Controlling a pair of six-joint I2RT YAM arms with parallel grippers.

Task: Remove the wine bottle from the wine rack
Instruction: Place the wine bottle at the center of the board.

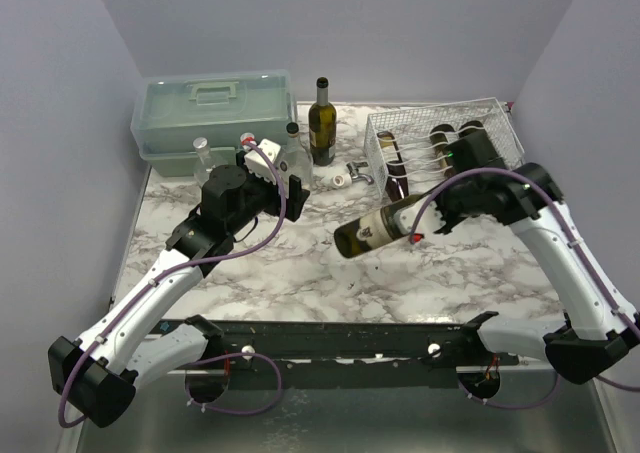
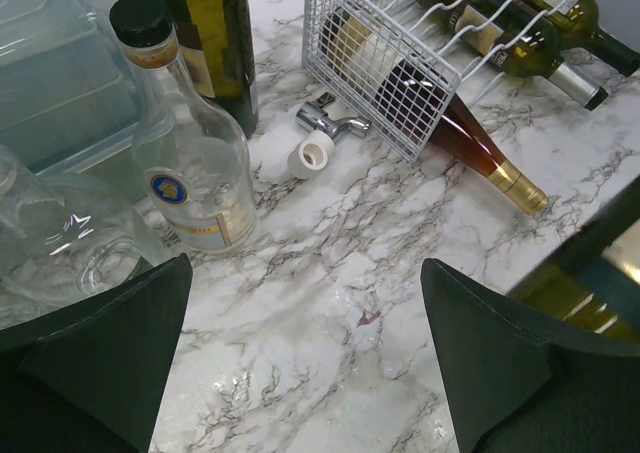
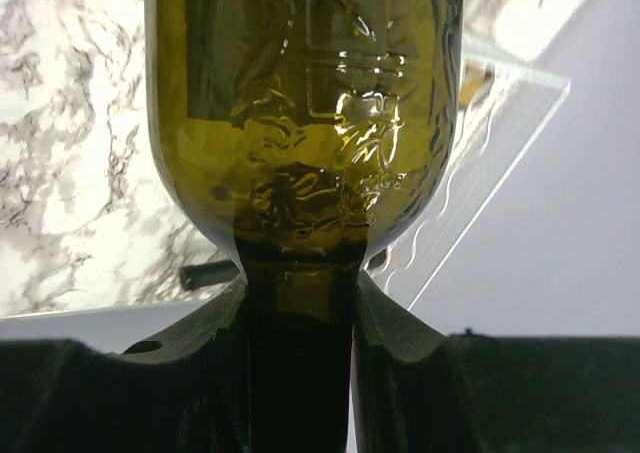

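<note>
The right gripper (image 1: 425, 215) is clenched on the neck of the wine bottle (image 1: 375, 229), now out just in front of the wine rack (image 1: 430, 110), while the left gripper (image 2: 305, 358) gapes idle, so I'd say it next needs setting down gently on the table (image 1: 300, 288).

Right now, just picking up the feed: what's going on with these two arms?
The right gripper is shut on the neck of a green wine bottle. The bottle is already out of the rack, tilted over the marble table in front of it. Other bottles lie in the rack. The left gripper is open and holds nothing; it hangs above bare table near a clear bottle.
</note>
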